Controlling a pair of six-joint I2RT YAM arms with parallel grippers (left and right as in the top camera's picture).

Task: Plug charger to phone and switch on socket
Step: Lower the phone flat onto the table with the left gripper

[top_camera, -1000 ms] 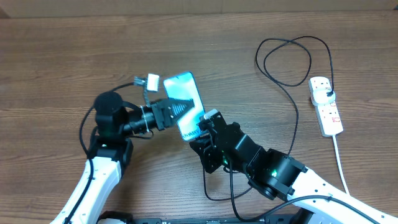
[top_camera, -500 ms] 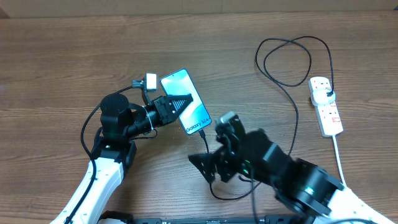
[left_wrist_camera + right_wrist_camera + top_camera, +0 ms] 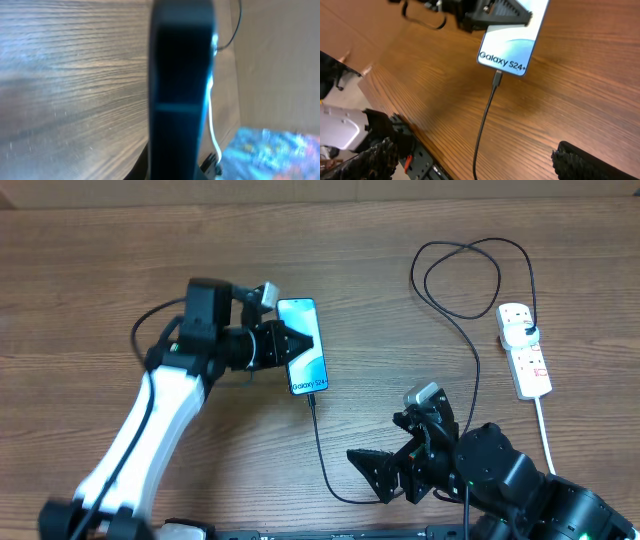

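Observation:
The phone (image 3: 310, 368), its light blue screen reading "Galaxy S24+" (image 3: 512, 45), is held well above the table with my left gripper (image 3: 292, 345) shut on its upper half. The charger's small plug tip (image 3: 497, 79) sits in the phone's bottom port. Its thin black cable (image 3: 322, 450) runs down the table, curves back up and loops to the black plug (image 3: 531, 332) in the white socket (image 3: 528, 365) at the right. My right gripper (image 3: 393, 472) stands open near the front edge, its fingers (image 3: 587, 162) wide apart, holding nothing. In the left wrist view the phone's dark edge (image 3: 180, 75) fills the middle.
The cable makes a wide loop (image 3: 470, 275) at the back right, beside the socket. The socket's white cord (image 3: 548, 440) runs down toward the front right. Bare wooden table (image 3: 100, 270) lies to the left and at the back.
My right gripper opened, let go of the charger tip and drew back toward the front right. My left arm lowered the phone a little, cable still attached.

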